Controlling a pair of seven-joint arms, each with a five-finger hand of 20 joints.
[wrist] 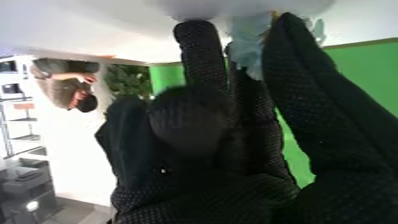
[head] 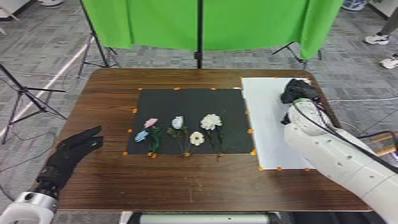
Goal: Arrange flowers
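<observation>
Over the white sheet's (head: 274,130) far end, the right hand (head: 300,91) clamped a partly hidden pale blue flower (wrist: 248,44); at the table's (head: 120,182) left edge, the left hand (head: 75,145) had relaxed fingers.

Over there, the brown wooden surface (head: 160,185) carries a black mat (head: 182,102) beside a white sheet (head: 274,145), perhaps paper, orange tabs (head: 177,89) along their edges.
</observation>
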